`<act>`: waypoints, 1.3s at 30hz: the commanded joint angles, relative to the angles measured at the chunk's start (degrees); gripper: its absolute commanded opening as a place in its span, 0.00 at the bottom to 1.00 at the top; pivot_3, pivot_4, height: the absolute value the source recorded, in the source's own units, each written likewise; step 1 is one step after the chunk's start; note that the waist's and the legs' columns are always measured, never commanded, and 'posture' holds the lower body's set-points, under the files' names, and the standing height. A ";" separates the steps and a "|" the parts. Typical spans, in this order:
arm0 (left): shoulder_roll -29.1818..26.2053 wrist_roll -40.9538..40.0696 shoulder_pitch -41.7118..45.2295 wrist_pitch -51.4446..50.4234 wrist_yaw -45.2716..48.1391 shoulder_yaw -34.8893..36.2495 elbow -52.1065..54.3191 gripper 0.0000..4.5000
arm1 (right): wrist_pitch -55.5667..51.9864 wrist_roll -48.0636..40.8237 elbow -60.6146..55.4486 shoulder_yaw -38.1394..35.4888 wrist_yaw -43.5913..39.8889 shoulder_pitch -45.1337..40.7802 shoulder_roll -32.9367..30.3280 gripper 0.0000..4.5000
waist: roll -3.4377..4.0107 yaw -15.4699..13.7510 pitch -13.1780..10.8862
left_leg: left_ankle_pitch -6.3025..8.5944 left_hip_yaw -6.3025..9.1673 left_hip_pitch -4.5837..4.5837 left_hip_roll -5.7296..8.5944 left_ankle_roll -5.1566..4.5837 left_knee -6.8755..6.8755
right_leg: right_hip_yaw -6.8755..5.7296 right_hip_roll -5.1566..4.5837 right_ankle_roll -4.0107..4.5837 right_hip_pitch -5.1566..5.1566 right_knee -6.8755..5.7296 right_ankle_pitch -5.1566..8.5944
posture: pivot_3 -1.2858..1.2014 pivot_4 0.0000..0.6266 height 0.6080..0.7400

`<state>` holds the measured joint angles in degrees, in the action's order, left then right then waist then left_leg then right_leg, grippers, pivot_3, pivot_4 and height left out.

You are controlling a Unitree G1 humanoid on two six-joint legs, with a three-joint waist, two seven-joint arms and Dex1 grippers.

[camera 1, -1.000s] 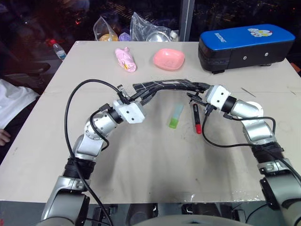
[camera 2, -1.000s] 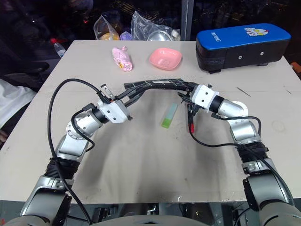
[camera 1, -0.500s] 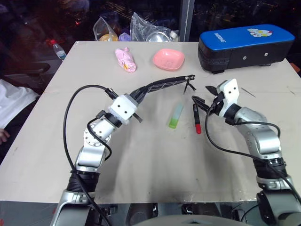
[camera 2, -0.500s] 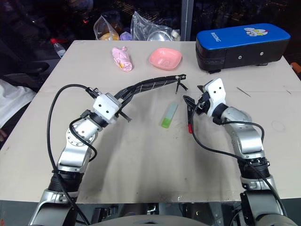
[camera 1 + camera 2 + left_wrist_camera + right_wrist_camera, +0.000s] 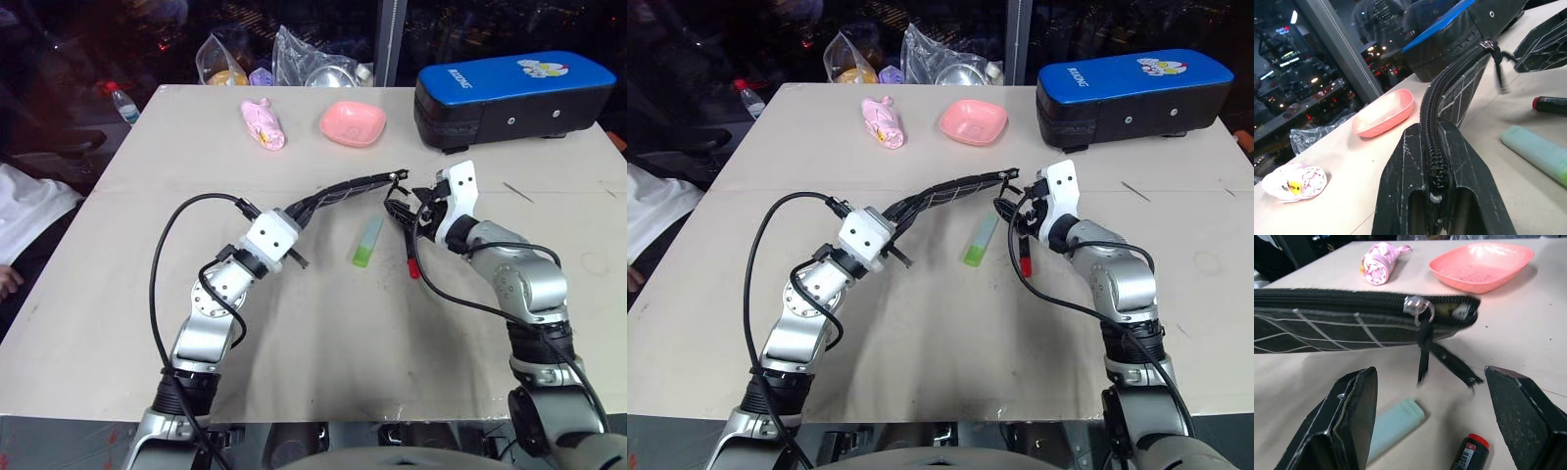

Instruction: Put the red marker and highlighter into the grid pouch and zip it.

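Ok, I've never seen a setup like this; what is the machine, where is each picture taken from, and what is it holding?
It is a two-armed humanoid robot at a table. Two pictures come from cameras on its head, looking down over both arms; the other two come from a camera on each wrist, looking along that arm's black fingers. The left tool is shut on one end of the grid pouch, holding it up off the table. The right tool is open, close to the pouch's zipper pull. The highlighter and the red marker lie on the table. Further back are a pink dish, a pink wrapped bundle and a blue-topped case.
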<state>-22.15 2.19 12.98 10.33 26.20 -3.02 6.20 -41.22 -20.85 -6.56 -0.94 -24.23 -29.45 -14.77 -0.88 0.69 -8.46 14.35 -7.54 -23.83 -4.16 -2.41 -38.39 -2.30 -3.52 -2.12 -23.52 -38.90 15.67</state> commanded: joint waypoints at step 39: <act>-0.97 2.51 -2.18 3.69 0.67 -2.38 -0.08 0.00 | 18.59 16.08 2.54 14.64 -10.79 -5.42 -8.90 0.01 | 0.00 0.07 0.00 | 0.01 0.01 -0.01 -0.01 -0.01 0.04 | -0.01 -0.02 0.00 -0.03 0.04 0.00 | 0.52 0.24 1.00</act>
<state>-22.78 4.45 10.88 12.50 26.53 -5.07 5.45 -24.87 -5.24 -2.95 12.97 -33.64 -33.28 -23.67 -0.88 0.75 -8.46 14.36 -7.53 -23.84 -4.17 -2.42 -38.35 -2.31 -3.53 -2.12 -23.55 -38.86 15.67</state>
